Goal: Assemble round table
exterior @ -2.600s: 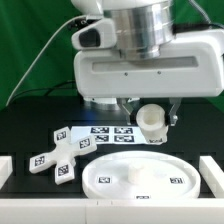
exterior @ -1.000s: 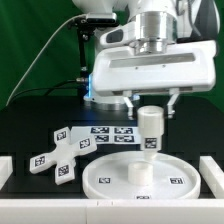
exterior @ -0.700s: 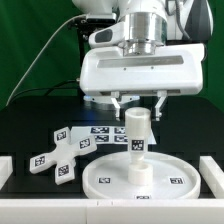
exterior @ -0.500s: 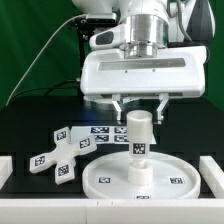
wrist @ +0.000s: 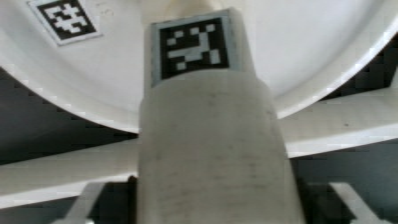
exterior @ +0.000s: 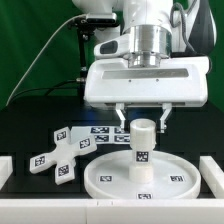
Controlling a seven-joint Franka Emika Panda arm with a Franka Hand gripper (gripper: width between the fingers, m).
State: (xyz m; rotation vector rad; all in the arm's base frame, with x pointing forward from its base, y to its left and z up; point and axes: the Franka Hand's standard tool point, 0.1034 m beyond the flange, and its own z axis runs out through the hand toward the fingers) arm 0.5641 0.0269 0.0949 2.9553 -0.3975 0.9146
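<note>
1. At the exterior view's left, the cross-shaped foot piece lies flat on the black table. It is white plastic with stubby arms, and several arms carry a black-and-white square tag. It lies well apart from the gripper and touches none of the other parts.
2. Just right of it, further back, the marker board lies flat. Its near edge shows just behind the disc's rim.
3. The large round disc sits at the front, right of centre. It is white with a raised rim and has one small square tag on its floor to the left and another to the right. In the wrist view the disc fills the background, with one tag near the edge.
4. The short cylindrical post stands upright at the middle of the disc, its lower end down on the disc's centre. Whether it is fully seated cannot be told. It is white and slightly rough-looking, with one square tag on its side facing the camera. In the wrist view the post runs straight away from the camera, tag uppermost.
5. The gripper hangs directly above and is clamped on the post's top end, one finger on each side.
</note>
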